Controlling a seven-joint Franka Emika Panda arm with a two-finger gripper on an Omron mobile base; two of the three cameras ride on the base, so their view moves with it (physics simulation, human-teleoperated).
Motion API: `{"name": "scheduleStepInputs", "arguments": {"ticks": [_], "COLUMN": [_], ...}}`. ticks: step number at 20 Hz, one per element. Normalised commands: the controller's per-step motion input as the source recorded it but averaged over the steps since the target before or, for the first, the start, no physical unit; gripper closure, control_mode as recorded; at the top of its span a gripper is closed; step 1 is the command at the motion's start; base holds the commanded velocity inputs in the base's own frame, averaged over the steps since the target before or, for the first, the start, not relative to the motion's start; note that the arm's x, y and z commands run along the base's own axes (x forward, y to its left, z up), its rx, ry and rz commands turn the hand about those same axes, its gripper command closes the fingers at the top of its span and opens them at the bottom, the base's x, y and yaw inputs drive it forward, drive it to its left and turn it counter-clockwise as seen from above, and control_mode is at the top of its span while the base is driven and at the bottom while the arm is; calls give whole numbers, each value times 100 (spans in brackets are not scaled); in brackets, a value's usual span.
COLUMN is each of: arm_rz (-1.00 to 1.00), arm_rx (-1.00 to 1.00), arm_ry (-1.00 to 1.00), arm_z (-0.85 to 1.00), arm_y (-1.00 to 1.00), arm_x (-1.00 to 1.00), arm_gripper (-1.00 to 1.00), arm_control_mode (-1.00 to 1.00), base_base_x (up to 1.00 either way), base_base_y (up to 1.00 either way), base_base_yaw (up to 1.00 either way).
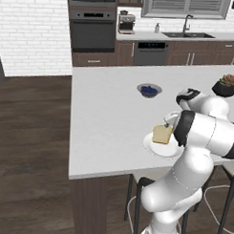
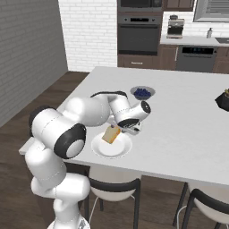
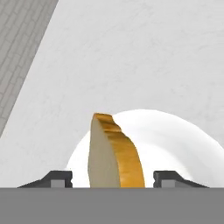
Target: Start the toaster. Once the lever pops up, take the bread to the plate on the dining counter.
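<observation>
The bread (image 3: 116,153), a tan slice with a brown crust, stands on edge on the white plate (image 3: 175,140). My gripper (image 3: 113,178) is open, one fingertip on each side of the slice with a gap to it on both. From the base views the bread (image 1: 162,134) (image 2: 111,134) leans tilted on the plate (image 1: 163,150) (image 2: 112,150), near the front edge of the dining counter (image 1: 104,118) (image 2: 179,112). The gripper (image 2: 123,130) sits just behind the slice. The toaster is out of view.
A small grey bowl with blue contents (image 1: 149,90) (image 2: 142,93) sits further back on the counter. A dark potted plant (image 1: 225,86) (image 2: 223,99) is at its right. Stools (image 1: 145,187) (image 2: 116,188) stand below the front edge.
</observation>
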Motion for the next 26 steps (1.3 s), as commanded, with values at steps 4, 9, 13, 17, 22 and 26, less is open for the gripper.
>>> {"name": "scheduleStepInputs", "arguments": {"ticks": [4, 9, 13, 17, 22, 26], "arm_rz": [0, -1, -5, -8, -5, -9], "arm_rx": [0, 0, -3, -20, -36, -38], "arm_ry": [0, 2, 2, 2, 6, 0], "arm_z": [0, 0, 0, 0, 14, 64], "arm_y": [-15, -18, 0, -2, 6, 50], "arm_x": [-4, -25, -32, -6, -4, -55], "arm_gripper": [-100, -100, -100, -100, -100, -100], "arm_control_mode": [-100, -100, -100, -100, -100, -100], "base_base_x": [0, 0, 0, 0, 0, 0], "base_base_y": [0, 0, 0, 0, 0, 0], "base_base_yaw": [0, 0, 0, 0, 0, 0]}}
